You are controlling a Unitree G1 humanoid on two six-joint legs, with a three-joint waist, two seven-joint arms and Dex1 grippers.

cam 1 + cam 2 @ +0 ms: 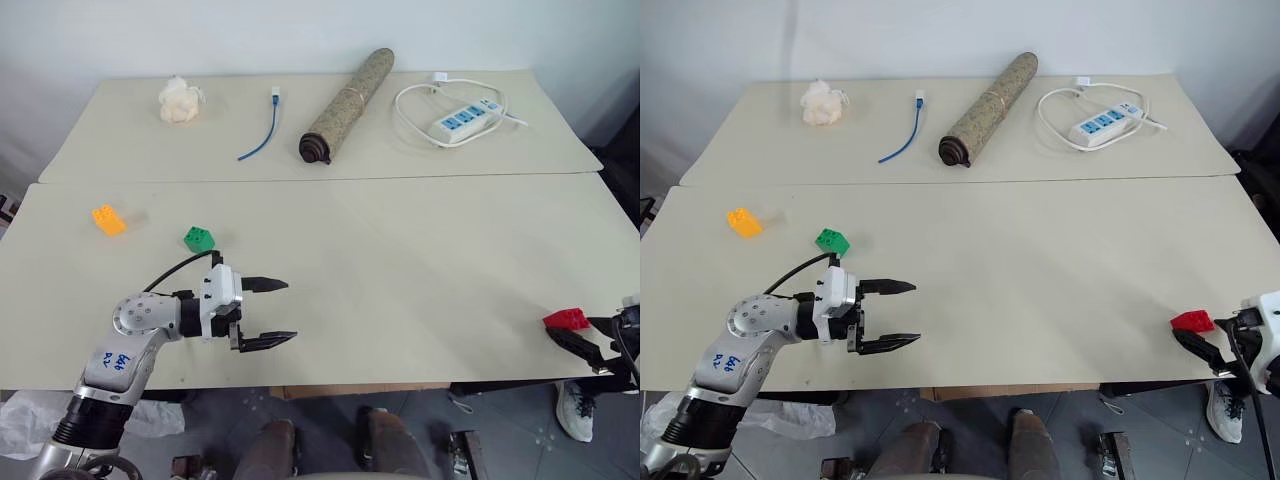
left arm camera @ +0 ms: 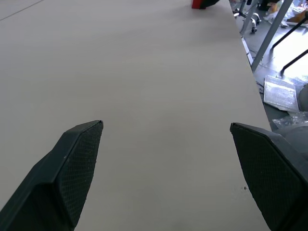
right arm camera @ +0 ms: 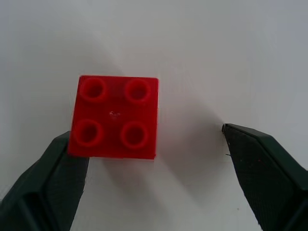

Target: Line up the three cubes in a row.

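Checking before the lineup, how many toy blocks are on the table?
3: orange block at the near table's left, green block beside it, red block at the right edge by the right gripper.

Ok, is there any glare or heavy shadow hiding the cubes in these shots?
Right wrist view: red cube sharp, soft shadow beside it. Left eye view: even light, green cube and orange-yellow cube clear, faint shadows. Left wrist view: bright floor past the table edge.

Head stereo pair looking forward and down over the desk [image 1: 400, 260], left wrist camera skimming along it, right wrist camera close above the red cube [image 3: 114, 117], which all share.
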